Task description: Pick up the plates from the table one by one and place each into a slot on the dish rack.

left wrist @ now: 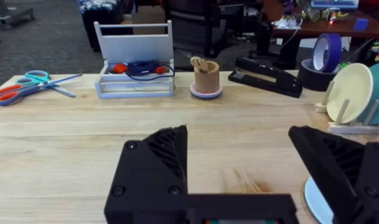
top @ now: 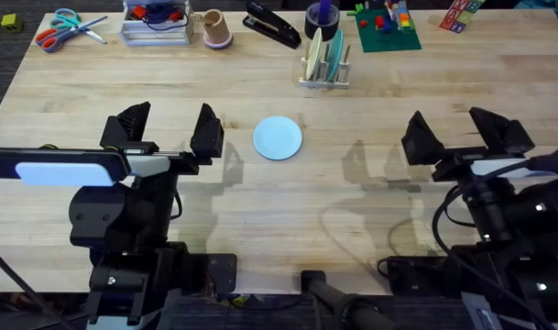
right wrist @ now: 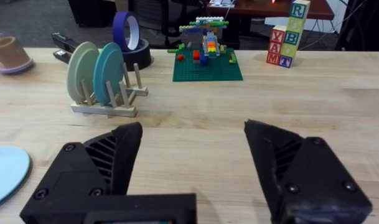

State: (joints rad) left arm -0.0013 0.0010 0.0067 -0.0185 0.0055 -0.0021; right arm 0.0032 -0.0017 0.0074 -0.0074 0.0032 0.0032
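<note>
Table (top: 370, 211): one pale blue plate (top: 278, 138) flat at centre, between arms, not yet racked. Dish rack (top: 325, 78) at far edge: cream plate (right wrist: 82, 67) and teal plate (right wrist: 108, 71) upright in slots. Left gripper (top: 169, 130), right gripper (top: 454, 133): fingers apart, empty. Judged two-thirds done.

One plate (top: 278, 137) lies flat on the table (top: 260, 211) just above the middle of the overhead frame, between the left gripper (top: 169, 132) at centre left and the right gripper (top: 462, 133) at centre right. The rack (top: 324, 66) stands above it at upper centre, two plates (top: 322, 53) upright in its slots. Along the top edge, left to right: scissors (top: 66, 27), tray (top: 157, 23), cup (top: 214, 27), stapler (top: 272, 25), tape (top: 322, 16), baseplate (top: 384, 32).
</note>
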